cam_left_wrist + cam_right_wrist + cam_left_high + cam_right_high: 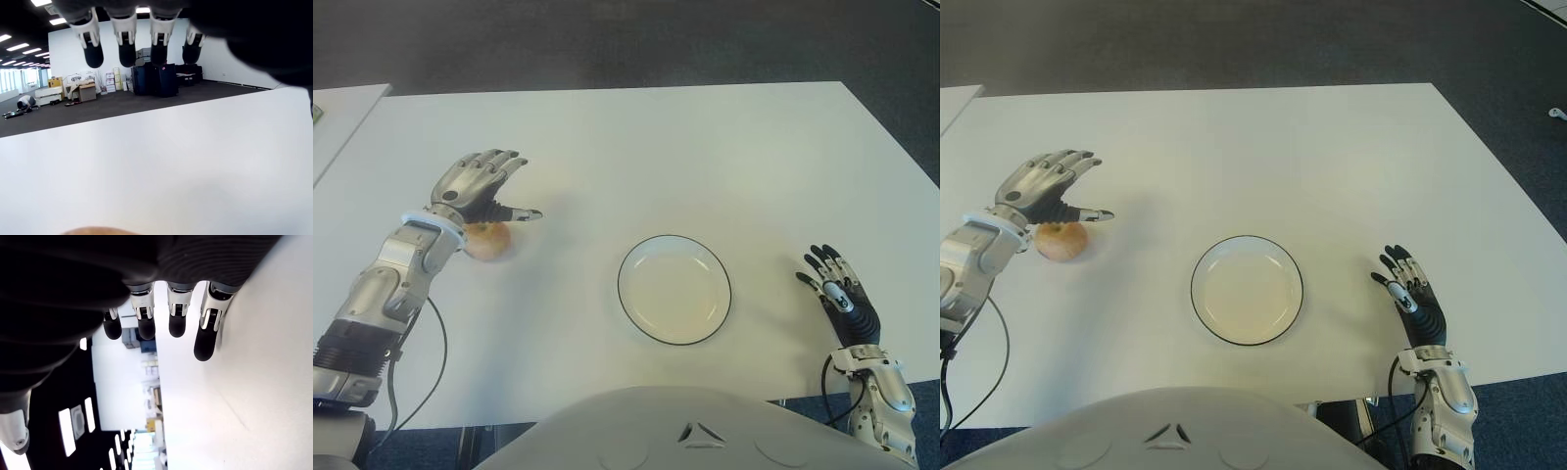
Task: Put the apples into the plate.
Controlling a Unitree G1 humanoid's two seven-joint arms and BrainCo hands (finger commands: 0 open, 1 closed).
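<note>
- The left hand point(480, 186) hovers with its metal fingers point(505, 163) spread and nothing in its grasp
- Just under its palm and wrist, partly hidden, a round yellowish-red apple point(490, 242) sits on the white desk point(685, 147)
- Well to that hand's right lies a round white plate with a thin dark rim point(674, 289), holding nothing
- Further right of the plate, near the desk's front edge, the right hand point(838, 296) shows with fingers extended, gripping nothing

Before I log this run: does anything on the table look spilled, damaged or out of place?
Nothing stands out. One apple sits intact under the open left hand; the plate is empty, undamaged; right hand idle to its right.
</note>
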